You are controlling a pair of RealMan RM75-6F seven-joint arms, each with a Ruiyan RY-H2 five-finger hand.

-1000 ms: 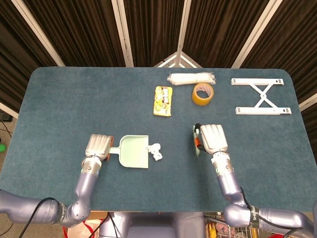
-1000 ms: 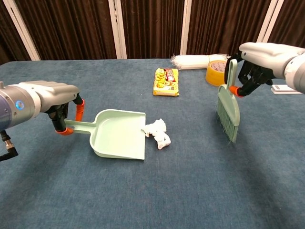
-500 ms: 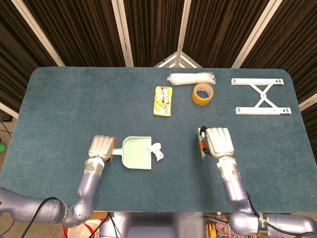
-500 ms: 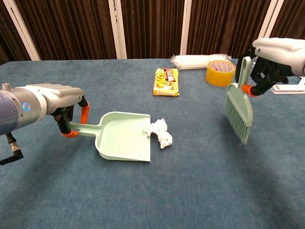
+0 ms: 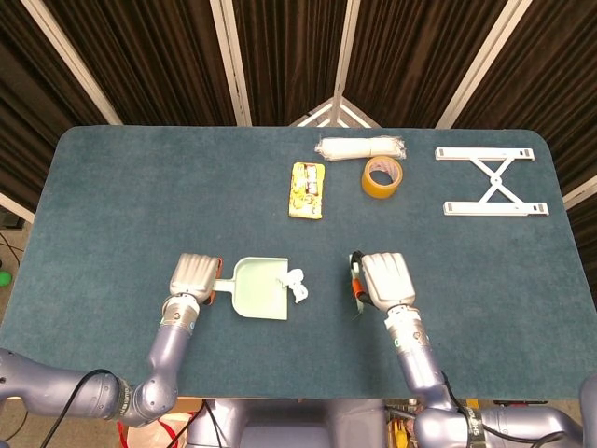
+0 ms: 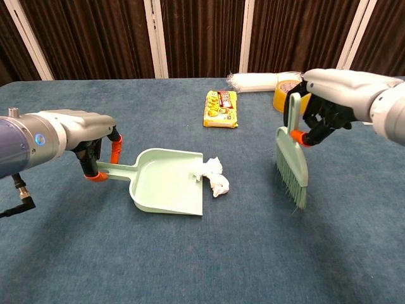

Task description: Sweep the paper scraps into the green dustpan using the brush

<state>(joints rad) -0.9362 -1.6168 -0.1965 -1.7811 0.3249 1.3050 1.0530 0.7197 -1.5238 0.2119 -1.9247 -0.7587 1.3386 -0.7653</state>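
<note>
My left hand (image 6: pixel 76 136) (image 5: pixel 192 277) grips the handle of the green dustpan (image 6: pixel 166 182) (image 5: pixel 258 288), which lies flat on the table with its mouth toward the right. White paper scraps (image 6: pixel 214 177) (image 5: pixel 295 284) lie at the pan's right lip, partly on it. My right hand (image 6: pixel 335 101) (image 5: pixel 384 280) holds the green brush (image 6: pixel 291 155) (image 5: pixel 355 285) by its handle, bristles down, a short way right of the scraps and apart from them.
A yellow snack packet (image 5: pixel 307 189) lies behind the dustpan. A roll of tape (image 5: pixel 382 176) and a white plastic bundle (image 5: pixel 360 147) sit at the back. A white folding stand (image 5: pixel 492 181) lies at the back right.
My right hand has carried the brush leftward, closer to the scraps, after drifting right a moment earlier. The dustpan has edged slightly right against the scraps.
</note>
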